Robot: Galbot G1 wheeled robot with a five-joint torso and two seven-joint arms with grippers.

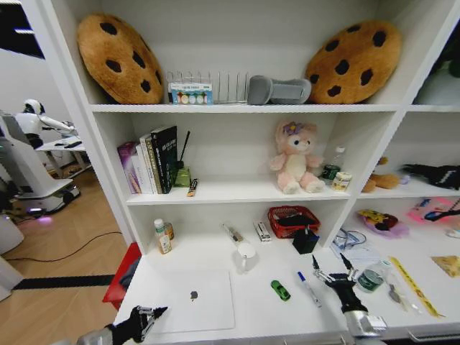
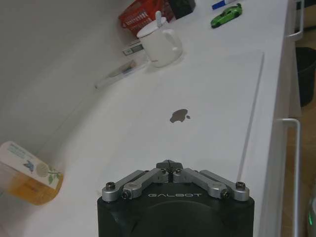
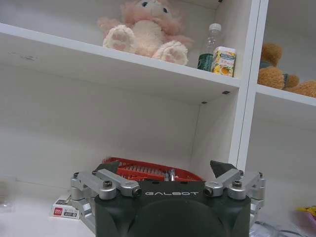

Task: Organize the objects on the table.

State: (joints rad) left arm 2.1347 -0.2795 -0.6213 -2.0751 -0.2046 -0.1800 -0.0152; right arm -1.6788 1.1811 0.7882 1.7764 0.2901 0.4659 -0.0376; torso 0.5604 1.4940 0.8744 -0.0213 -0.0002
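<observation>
A shut silver laptop (image 1: 194, 298) lies flat on the white table (image 1: 251, 320) near its front left. My left gripper (image 1: 159, 312) hovers shut over the laptop's front left corner; in the left wrist view its fingertips meet (image 2: 169, 164) above the lid (image 2: 197, 98). Right of the laptop lie a green toy car (image 1: 280, 290) (image 2: 226, 15) and a blue-capped white marker (image 1: 309, 287) (image 2: 222, 4). My right gripper (image 1: 332, 267) (image 3: 168, 168) stands open, nothing between its fingers, just right of the marker.
A white mug (image 1: 246, 253) (image 2: 160, 44) and a red wire basket (image 1: 293, 219) (image 3: 148, 170) stand behind the laptop. A small bottle (image 1: 162, 236) is at the back left. A clear plastic bottle and a yellow ruler (image 1: 413, 284) crowd the right. A red stool (image 1: 122, 277) stands left of the desk.
</observation>
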